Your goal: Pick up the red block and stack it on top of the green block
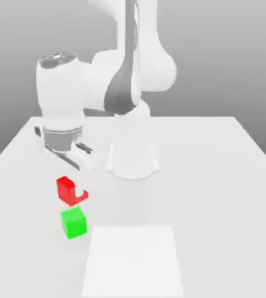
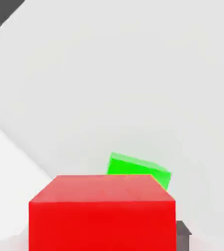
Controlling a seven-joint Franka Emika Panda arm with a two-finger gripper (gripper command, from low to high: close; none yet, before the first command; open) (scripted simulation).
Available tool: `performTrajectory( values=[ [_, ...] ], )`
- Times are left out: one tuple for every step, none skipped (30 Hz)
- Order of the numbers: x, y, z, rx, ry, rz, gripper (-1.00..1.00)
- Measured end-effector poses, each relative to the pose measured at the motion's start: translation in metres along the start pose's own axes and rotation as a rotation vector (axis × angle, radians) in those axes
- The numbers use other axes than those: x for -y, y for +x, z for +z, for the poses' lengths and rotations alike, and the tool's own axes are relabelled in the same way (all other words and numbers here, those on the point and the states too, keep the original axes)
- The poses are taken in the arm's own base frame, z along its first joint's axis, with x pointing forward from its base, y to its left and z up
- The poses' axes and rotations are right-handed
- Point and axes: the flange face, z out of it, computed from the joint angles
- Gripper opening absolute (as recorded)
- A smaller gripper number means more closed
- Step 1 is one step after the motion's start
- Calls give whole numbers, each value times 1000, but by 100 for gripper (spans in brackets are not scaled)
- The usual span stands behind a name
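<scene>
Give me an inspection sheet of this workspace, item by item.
Surface: white table, with a brighter square patch on it.
Job's things: red block held above and just behind the green block, not yet stacked.
Clutter: nothing seen.
Grippers: gripper shut on the red block.
Cables: nothing seen.
Surroundings: plain grey backdrop; arm's white base stands on the table.

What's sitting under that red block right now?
The red block hangs above the table, with the green block below it, slightly offset. Whatever lies directly beneath its underside is hidden.
</scene>
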Motion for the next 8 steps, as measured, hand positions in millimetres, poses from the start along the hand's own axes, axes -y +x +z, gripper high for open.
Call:
performTrajectory(
  values=[
    [-1, 1, 8, 0, 0, 4, -100],
    [-1, 1, 16, 0, 0, 6, -100],
    [-1, 1, 25, 1, 0, 7, -100],
    [-2, 1, 34, 0, 0, 6, -100],
    [-3, 1, 42, 1, 0, 8, -100],
    [-3, 0, 47, 1, 0, 7, 100],
    [-3, 0, 47, 1, 0, 5, 100],
    [-3, 0, 47, 1, 0, 5, 100]
  ],
)
